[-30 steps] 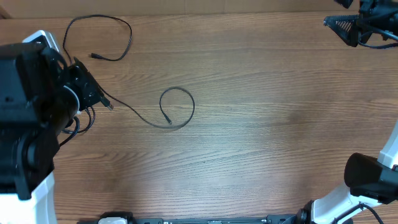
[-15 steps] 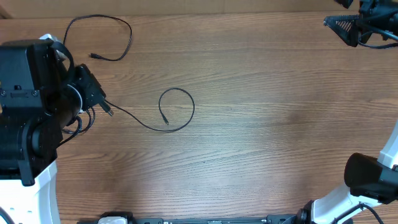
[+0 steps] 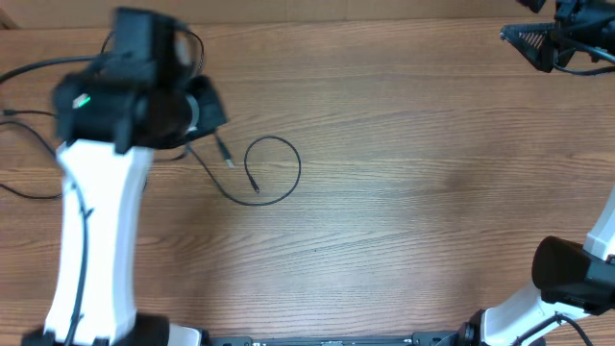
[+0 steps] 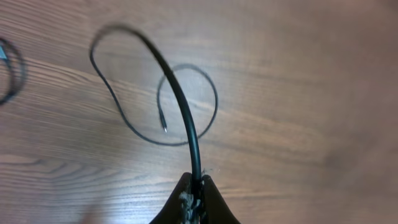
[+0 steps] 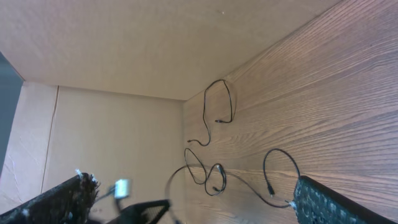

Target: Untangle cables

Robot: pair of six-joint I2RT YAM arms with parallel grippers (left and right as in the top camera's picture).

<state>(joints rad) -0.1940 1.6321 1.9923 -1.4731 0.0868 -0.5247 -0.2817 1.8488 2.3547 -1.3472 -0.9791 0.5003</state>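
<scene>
Wooden table (image 3: 404,221) bears the cable (image 4: 178,93), pinched in the closed left gripper (image 4: 195,186). Its loop (image 3: 299,165) lies just right of that arm. Far off in the corner, the right gripper (image 3: 530,43) gapes empty.

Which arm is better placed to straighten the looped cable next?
Left, probably: the left end effector is shut on that cable; the right end effector is open, off at the far corner.

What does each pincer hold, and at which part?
The left pincer grips one cable on its cord, near one end. The right pincer is open, holding nothing.
</scene>
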